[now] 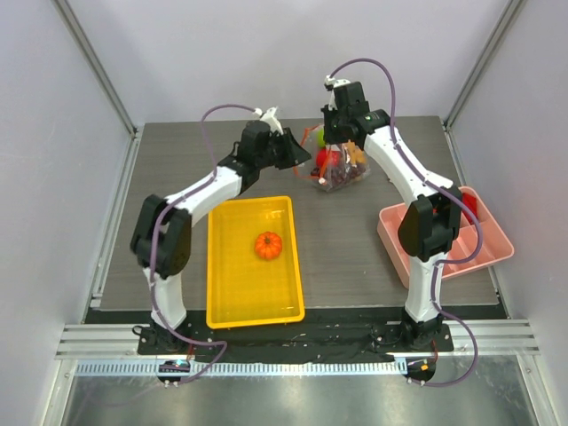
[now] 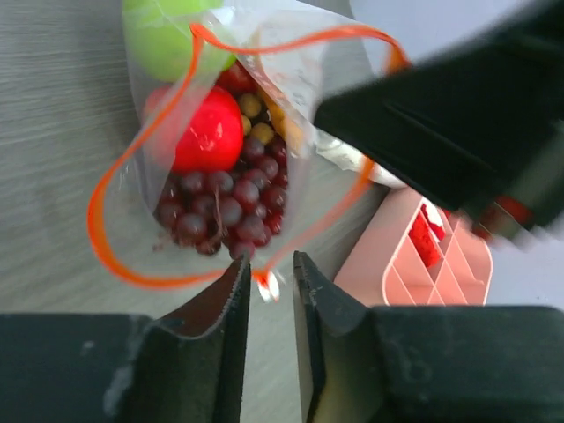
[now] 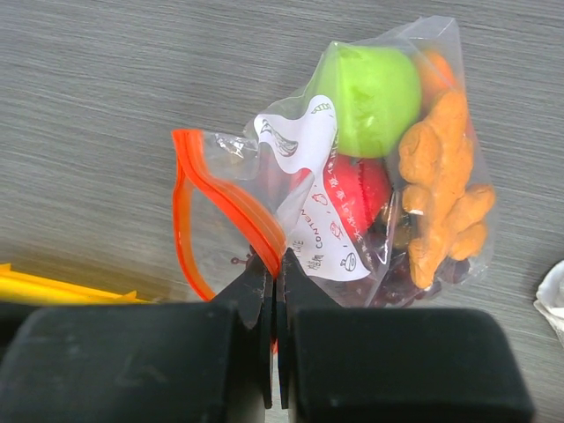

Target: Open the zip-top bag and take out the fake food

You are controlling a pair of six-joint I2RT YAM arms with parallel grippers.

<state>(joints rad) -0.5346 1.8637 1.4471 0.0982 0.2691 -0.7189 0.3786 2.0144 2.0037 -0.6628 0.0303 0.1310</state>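
Observation:
The zip-top bag (image 1: 337, 173) lies on the table at the back, its orange-red strip spread into an open loop (image 2: 106, 229). Inside it are a purple grape bunch (image 2: 220, 207), a red apple (image 2: 207, 137), a green apple (image 3: 370, 97) and a tan cluster (image 3: 441, 185). My right gripper (image 3: 275, 256) is shut on the far side of the strip and holds it up. My left gripper (image 2: 270, 263) is slightly open, and the near edge of the strip lies beyond its tips, unclamped. An orange pumpkin (image 1: 268, 245) lies in the yellow tray (image 1: 226, 266).
A pink divided tray (image 1: 399, 231) with red pieces stands at the right, beside the right arm. A white cloth (image 3: 553, 295) shows at the right edge of the right wrist view. The yellow tray lies in front of the bag.

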